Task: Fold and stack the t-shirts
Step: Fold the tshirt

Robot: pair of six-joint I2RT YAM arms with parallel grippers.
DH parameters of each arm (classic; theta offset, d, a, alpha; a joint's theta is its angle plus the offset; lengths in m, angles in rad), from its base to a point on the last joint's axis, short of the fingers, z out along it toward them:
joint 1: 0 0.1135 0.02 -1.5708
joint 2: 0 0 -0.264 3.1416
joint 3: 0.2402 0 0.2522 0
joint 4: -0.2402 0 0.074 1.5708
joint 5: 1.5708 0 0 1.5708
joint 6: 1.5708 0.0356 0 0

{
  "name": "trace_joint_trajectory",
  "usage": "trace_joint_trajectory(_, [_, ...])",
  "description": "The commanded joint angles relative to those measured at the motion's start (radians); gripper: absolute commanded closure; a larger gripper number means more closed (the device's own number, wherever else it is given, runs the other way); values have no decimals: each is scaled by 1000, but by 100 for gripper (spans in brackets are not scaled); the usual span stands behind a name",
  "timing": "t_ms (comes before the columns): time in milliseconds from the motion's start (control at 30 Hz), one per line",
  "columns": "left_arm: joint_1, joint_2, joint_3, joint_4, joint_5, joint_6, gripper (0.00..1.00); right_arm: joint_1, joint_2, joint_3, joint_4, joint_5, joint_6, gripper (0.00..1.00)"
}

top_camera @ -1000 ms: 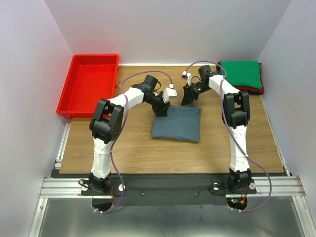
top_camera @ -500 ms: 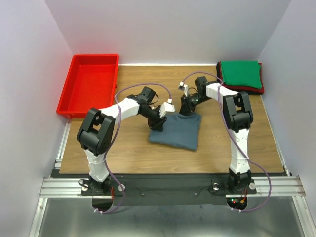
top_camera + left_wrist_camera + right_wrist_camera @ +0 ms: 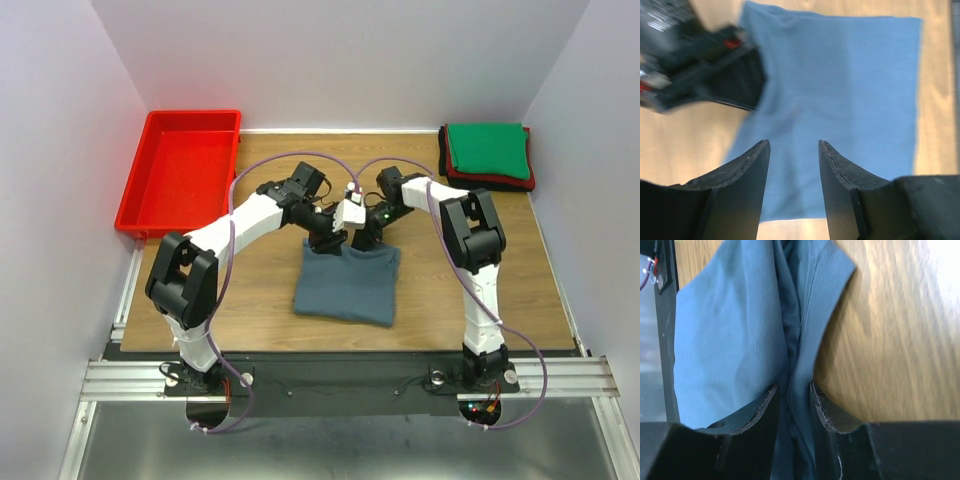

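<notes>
Blue-grey shirt [image 3: 345, 285] lies folded in the middle of the wooden table [image 3: 260, 300]. The right gripper [image 3: 793, 386] pinches a bunched fold at its far edge. The left gripper [image 3: 793, 143] hangs over it, jaws apart, holding nothing.

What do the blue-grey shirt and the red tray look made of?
Blue-grey shirt: soft matte cloth, probably cotton knit; it creases and bunches where pinched. Red tray: rigid plastic, it seems, slightly glossy; smooth moulded walls and rim.
</notes>
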Motion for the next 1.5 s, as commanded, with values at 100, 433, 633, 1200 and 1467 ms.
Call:
trace_joint_trajectory(100, [38,40,7,94,-38,110,44,26,59,74,-3,-5,24,65])
trace_joint_trajectory(433, [38,138,39,104,-39,202,44,26,125,152,-2,4,108,72])
trace_joint_trajectory(633, [32,184,59,97,-27,219,43,26,145,185,-5,16,129,73])
trace_joint_trajectory(1200, [29,74,84,97,50,219,100,26,165,125,-7,-17,117,75])
trace_joint_trajectory(1467, [32,68,110,139,28,196,100,26,165,119,-10,-30,102,75])
